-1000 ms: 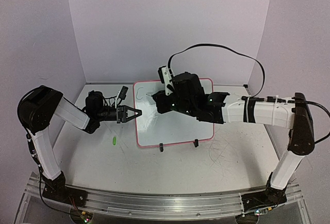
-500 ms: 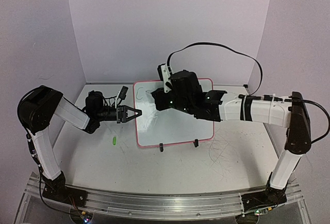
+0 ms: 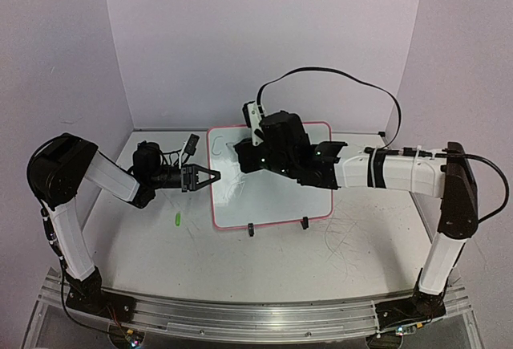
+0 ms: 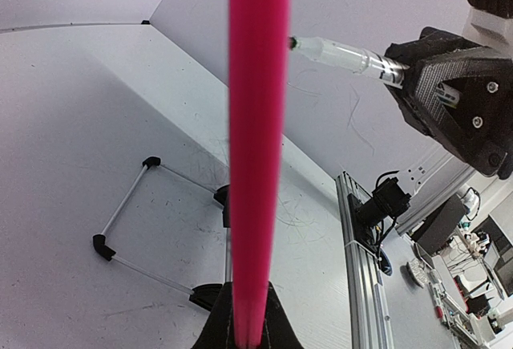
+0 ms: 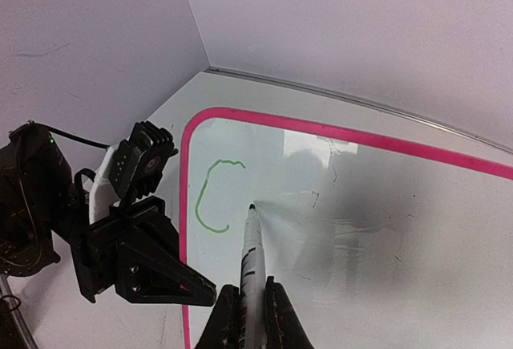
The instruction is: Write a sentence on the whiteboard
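The whiteboard with a pink rim stands at the table's middle on two black clip feet. My left gripper is shut on its left rim; in the left wrist view the pink rim runs up between the jaws. My right gripper is shut on a white marker over the board's upper left. The marker tip is at the board surface, just right of a green letter C. Of the sentence only this C shows.
A small green cap lies on the table left of the board's front corner. The right arm's black cable loops above the board. Walls close the back and both sides. Grey scribble marks cover the tabletop at front right.
My right gripper with the marker has shifted slightly left and toward the back over the board. The left gripper and the board have not moved.
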{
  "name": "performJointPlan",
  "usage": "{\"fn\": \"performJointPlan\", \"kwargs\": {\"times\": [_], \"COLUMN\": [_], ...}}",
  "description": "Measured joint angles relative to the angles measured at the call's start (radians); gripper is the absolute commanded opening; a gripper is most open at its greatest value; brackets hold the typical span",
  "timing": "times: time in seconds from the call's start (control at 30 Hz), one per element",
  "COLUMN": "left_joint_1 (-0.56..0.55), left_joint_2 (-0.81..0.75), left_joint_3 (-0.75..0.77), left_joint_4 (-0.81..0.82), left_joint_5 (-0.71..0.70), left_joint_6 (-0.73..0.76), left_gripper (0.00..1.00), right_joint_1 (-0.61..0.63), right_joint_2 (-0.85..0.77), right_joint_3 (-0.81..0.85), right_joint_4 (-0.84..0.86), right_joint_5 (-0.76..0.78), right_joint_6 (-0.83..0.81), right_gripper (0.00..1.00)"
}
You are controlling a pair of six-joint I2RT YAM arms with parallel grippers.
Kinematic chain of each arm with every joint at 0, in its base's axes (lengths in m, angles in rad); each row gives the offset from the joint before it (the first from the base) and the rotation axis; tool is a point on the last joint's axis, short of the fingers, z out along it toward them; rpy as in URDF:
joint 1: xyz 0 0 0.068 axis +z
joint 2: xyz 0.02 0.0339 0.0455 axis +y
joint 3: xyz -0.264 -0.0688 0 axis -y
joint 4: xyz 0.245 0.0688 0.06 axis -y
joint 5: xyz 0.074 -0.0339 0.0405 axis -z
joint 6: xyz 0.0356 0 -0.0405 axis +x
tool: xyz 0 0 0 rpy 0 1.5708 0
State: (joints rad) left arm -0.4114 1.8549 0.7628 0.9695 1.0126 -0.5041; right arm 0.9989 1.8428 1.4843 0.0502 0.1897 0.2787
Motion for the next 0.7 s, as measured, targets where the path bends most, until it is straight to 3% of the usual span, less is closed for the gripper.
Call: {"fn": "performJointPlan", "kwargs": {"times": [0.7], "left_joint_1": [0.0], "left_joint_2": [0.0], "left_joint_3": [0.0], "left_joint_4": [0.0], "left_joint_5": [0.0], "left_joint_6": [-0.002], "left_gripper": [0.0], "right_joint_1": [-0.001], "right_joint_2": [0.021], "right_joint_3": [0.021], "right_joint_4": [-0.014], "right_joint_5": [-0.004], "right_joint_6": [0.012], "right_gripper": [0.0]}}
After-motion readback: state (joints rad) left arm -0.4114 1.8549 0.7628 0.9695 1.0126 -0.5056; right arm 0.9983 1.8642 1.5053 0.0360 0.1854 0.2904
